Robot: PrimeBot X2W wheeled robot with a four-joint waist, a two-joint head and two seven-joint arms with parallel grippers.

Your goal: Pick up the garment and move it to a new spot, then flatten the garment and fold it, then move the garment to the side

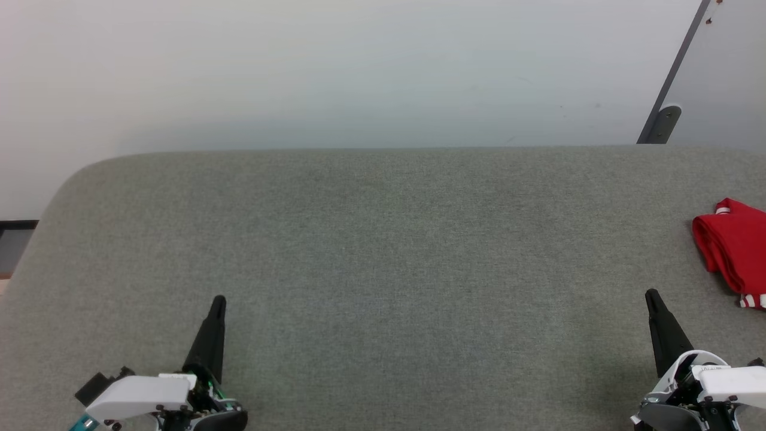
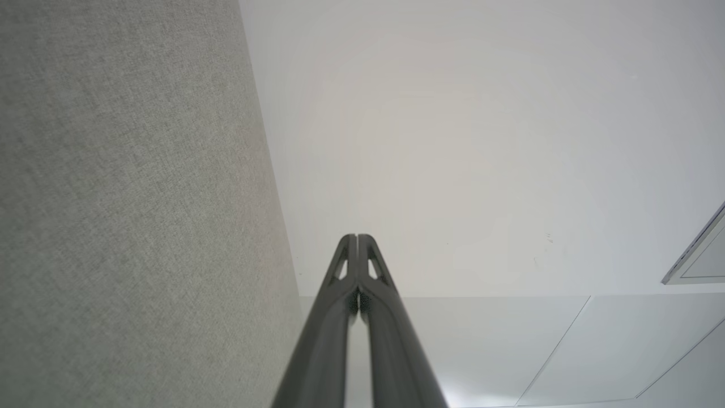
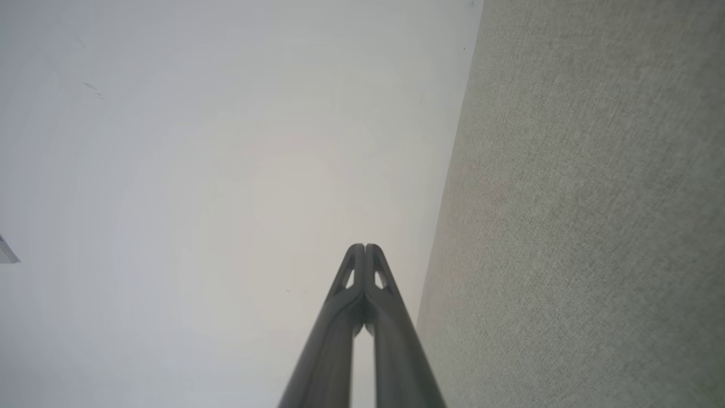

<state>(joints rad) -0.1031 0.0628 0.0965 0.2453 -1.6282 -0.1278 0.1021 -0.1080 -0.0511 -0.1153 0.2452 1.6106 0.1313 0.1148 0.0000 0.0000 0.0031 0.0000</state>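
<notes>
Grey table (image 1: 383, 269), garment (image 1: 733, 251) folded aside: last step looks done. Left hand (image 1: 218, 302), right hand (image 1: 651, 296) closed, empty; next I just rest.

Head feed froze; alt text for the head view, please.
A folded red garment with striped trim lies at the right edge of a grey fabric table, partly cut off. The left claw and right claw point up from the bottom corners, shut, empty, clear of it.
</notes>
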